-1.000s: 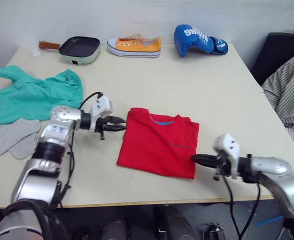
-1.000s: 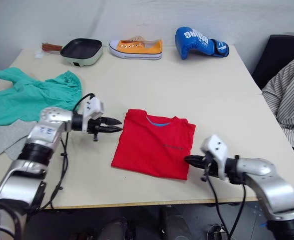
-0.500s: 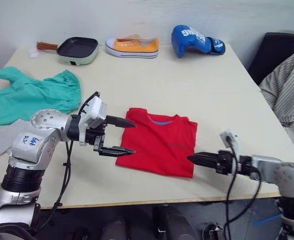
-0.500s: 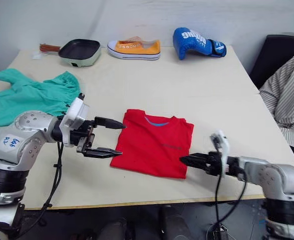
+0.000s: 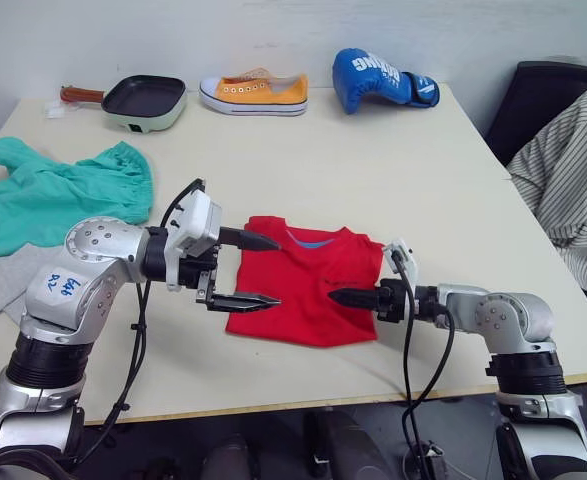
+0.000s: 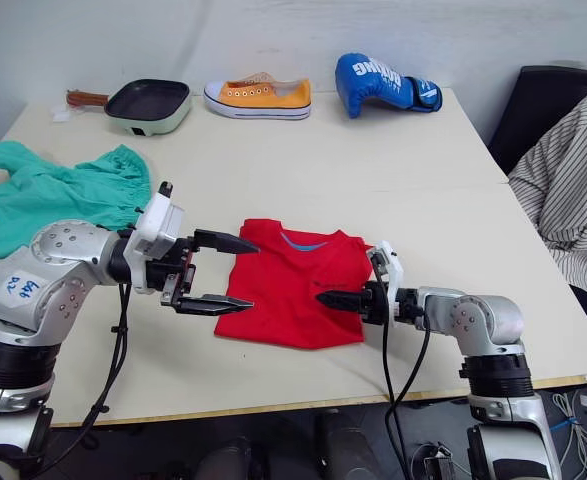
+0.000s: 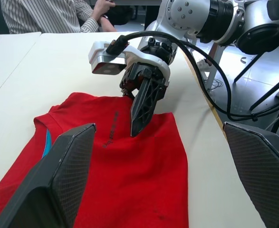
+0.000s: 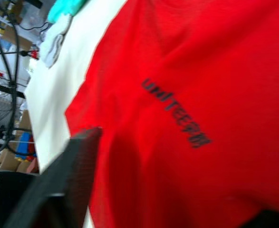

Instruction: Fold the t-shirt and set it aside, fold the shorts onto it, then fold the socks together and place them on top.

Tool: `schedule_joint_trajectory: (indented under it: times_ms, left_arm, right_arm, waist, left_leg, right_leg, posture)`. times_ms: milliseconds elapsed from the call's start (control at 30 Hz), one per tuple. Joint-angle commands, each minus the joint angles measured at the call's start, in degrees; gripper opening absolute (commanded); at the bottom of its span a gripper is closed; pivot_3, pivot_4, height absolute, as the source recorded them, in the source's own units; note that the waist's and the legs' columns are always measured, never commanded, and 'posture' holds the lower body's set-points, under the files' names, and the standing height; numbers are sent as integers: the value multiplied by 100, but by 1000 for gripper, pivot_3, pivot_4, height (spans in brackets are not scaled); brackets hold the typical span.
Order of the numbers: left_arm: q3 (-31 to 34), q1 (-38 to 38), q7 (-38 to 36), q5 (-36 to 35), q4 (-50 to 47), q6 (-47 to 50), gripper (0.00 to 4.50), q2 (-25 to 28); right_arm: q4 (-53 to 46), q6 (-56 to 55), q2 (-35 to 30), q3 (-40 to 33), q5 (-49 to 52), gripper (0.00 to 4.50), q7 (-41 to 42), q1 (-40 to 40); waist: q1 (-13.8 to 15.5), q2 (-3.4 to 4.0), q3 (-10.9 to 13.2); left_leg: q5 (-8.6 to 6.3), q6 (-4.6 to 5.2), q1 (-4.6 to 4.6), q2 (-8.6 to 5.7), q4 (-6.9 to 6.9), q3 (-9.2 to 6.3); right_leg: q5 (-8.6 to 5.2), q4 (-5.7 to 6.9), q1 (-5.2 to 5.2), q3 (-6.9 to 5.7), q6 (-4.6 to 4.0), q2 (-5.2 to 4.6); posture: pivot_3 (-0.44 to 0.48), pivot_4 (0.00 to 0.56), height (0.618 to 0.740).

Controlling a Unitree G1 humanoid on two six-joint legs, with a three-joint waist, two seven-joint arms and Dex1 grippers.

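Bright red cloth t-shirt folded near bench's front edge, between both pincers. Left gripper spread apart at its left side; right gripper mostly open and closing on its right edge.

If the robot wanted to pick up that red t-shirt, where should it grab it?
Probably by the side hems. The t-shirt lies flat, already folded narrow, so only its edges offer cloth to pinch. The open left gripper can come in from its left edge, the right gripper from its right, both low along the table.

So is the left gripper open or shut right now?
Open. The left gripper has its two black fingers spread wide apart at the near-left edge of the t-shirt, holding nothing.
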Motion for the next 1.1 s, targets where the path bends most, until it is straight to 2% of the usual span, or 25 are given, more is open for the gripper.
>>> schedule_joint_trajectory:
  times_ms: [33, 100, 200, 233, 400, 467, 567, 667, 867, 967, 1100]
  left_arm:
    - [15, -16, 30, -3, -193, -95, 4500, 52]
    - [-23, -3, 27, 29, -191, -123, 4500, 41]
    - [-173, -21, 27, 155, -121, -251, 4500, -44]
    - [-206, -30, 35, 161, -111, -267, 4500, -73]
    - [-290, -127, -1, 46, -124, -189, 4500, -184]
    - [-330, -197, -37, 86, -35, -244, 4500, -227]
    - [-391, -264, -87, 154, 112, -349, 4500, -278]
    - [-479, -300, -120, 240, 226, -507, 4500, -351]
    - [-580, -347, -152, 331, 332, -629, 4500, -455]
    - [-589, -376, -171, 357, 394, -665, 4500, -456]
    - [-535, -368, -155, 326, 404, -626, 4500, -408]
  right_arm:
    - [-57, 119, -248, -103, -16, 1810, -11, 37]
    - [-131, 148, -406, -144, 4, 1132, 36, 71]
    - [-124, 131, -1123, -236, -115, 110, 321, 229]
    - [-102, 98, -1332, -272, -148, 15, 404, 281]
    - [355, -439, -2622, -510, -462, 15, 1127, 680]
    - [794, -928, -3263, -523, -781, 15, 1566, 925]
    - [1531, -1622, -3838, -471, -1194, 15, 2020, 1075]
    - [2230, -2230, -4121, -385, -1617, 15, 2258, 1008]
    - [2666, -2358, -3988, -294, -1960, 15, 2305, 797]
    - [2663, -2390, -3926, -344, -2097, 719, 2154, 875]
    - [3009, -2567, -3965, -802, -2178, 2134, 1792, 869]
  waist:
    - [7, 2, 2]
    - [32, 2, 2]
    - [112, 6, 4]
    - [160, 8, 5]
    - [237, 11, 8]
    - [269, 23, 15]
    - [254, 24, 15]
    - [207, 25, 16]
    - [121, 39, 18]
    - [111, 40, 18]
    - [111, 40, 18]
  left_leg:
    - [0, 0, -2, 0, -1, 0]
    - [0, 0, -7, 0, -1, 0]
    - [-1, 1, -7, -2, -1, 0]
    - [-2, 4, -8, -5, 0, 0]
    - [-7, 15, -14, -8, -1, 6]
    - [-7, 15, -14, -8, -2, 5]
    - [-7, 15, -14, -7, -4, 6]
    - [-7, 15, -8, -4, -2, 12]
    - [-5, 12, -6, -2, -1, 14]
    - [-5, 11, -6, -1, -1, 12]
    - [-5, 11, -7, -2, 2, 13]
  right_leg:
    - [0, -1, -1, 0, 0, 0]
    - [0, -5, -4, -1, 0, 0]
    - [0, -10, -4, -1, 1, -2]
    - [1, -13, -2, -1, 2, -6]
    - [6, -31, -1, 1, 11, -8]
    - [6, -34, -2, 1, 12, -6]
    - [6, -37, -1, 1, 12, -3]
    - [6, -34, 1, 7, 12, 1]
    - [6, -27, 1, 10, 12, 2]
    - [6, -26, 1, 9, 12, 2]
    - [7, -26, 1, 10, 13, 0]
  posture:
    - [0, 150, 740]
    - [0, 150, 740]
    - [0, 150, 740]
    - [0, 150, 740]
    - [0, 150, 740]
    - [0, 150, 740]
    - [0, 150, 740]
    - [0, 150, 740]
    - [0, 150, 740]
    - [0, 150, 740]
    - [0, 150, 740]
